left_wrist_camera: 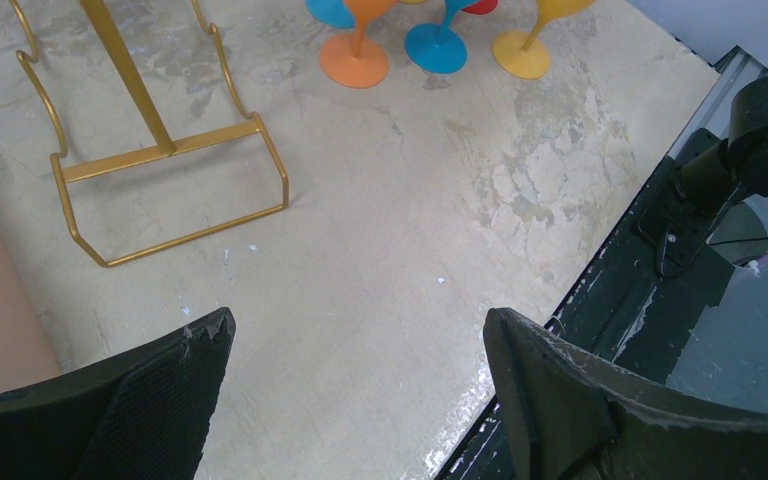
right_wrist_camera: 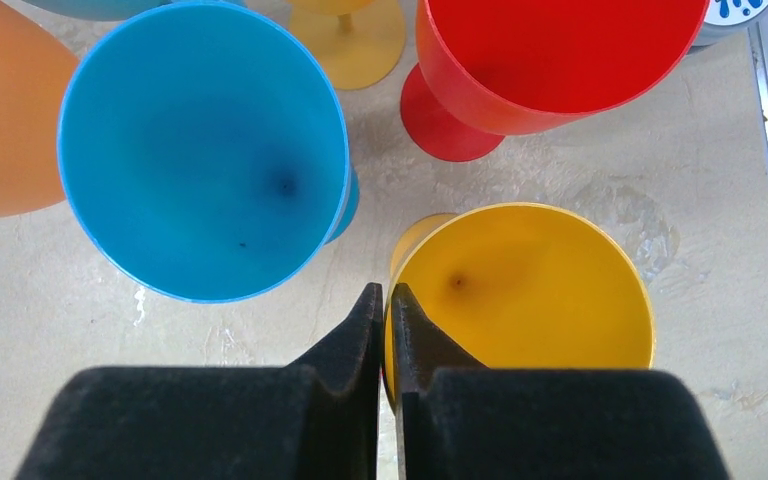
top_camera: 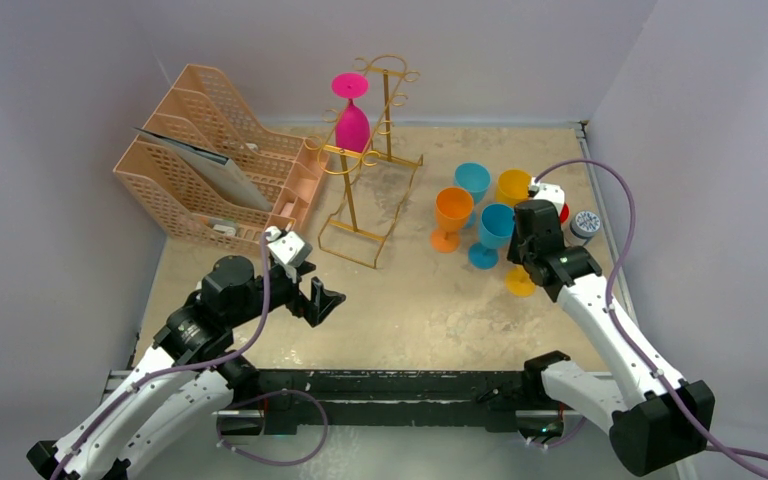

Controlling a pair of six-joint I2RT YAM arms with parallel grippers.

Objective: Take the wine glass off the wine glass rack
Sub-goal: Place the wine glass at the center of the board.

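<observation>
Mind the file organizer (top_camera: pixel 210 170) crowding the left side of the rack (top_camera: pixel 353 195). Keep the left jaws, released wide off the rack's near end, aimed at the pink wine glass (top_camera: pixel 351 115) hung bowl-down around the rack's middle. Grip the bowl, then probably slide the stem out along the hook. Use the bare desk (left_wrist_camera: pixel 380 300) right of the rack; avoid the cups (top_camera: pixel 495 225) beyond, where right jaws sit clenched, seemingly pinching the yellow glass (right_wrist_camera: pixel 530 290) rim.
</observation>
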